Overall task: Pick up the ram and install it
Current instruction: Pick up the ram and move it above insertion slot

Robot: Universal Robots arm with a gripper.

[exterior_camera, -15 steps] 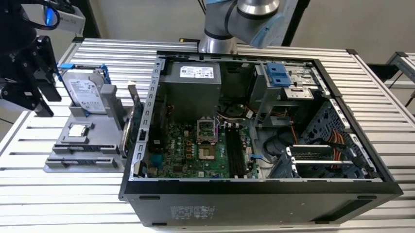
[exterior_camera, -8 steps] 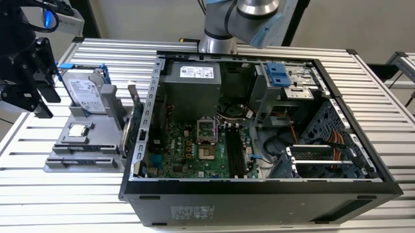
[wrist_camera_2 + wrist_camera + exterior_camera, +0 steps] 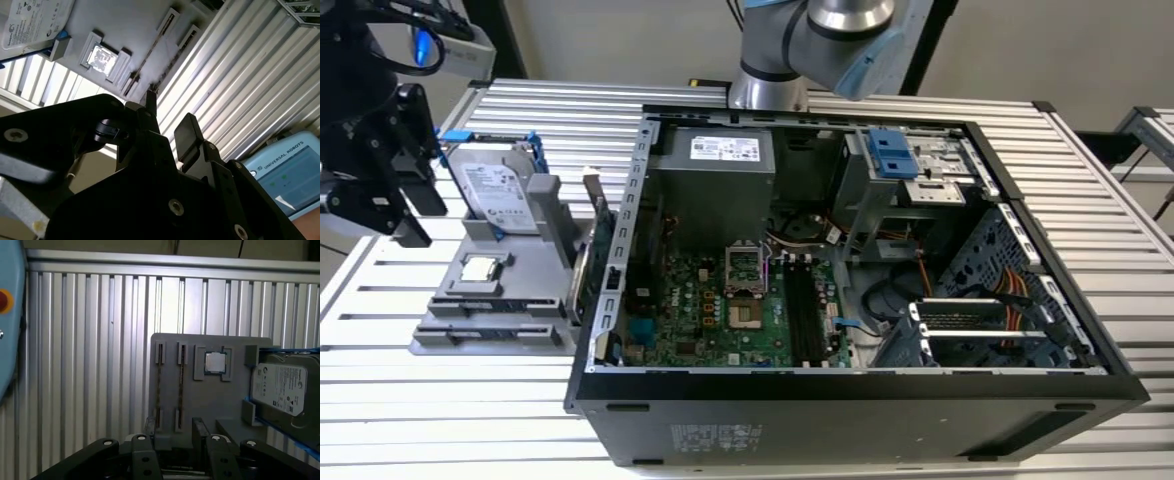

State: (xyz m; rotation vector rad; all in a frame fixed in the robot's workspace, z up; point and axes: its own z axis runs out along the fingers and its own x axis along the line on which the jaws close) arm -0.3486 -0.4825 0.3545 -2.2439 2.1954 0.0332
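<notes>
table (image 3: pixel 440 430): computer case (image 3: pixel 854 425) in middle | holder (image 3: pixel 460 335) just beside, exterior view's left | in holder: hard drive (image 3: pixel 494 185) upright, chip (image 3: pixel 478 268) before it, ram (image 3: pixel 159 385) slotted beside chip

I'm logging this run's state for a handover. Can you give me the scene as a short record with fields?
tool: open, empty, clear of the ram
ram: on edge in the grey holder, untouched
holder also carries: processor, hard drive
computer case: open, on the slatted table, at the exterior view's right of the holder
</notes>
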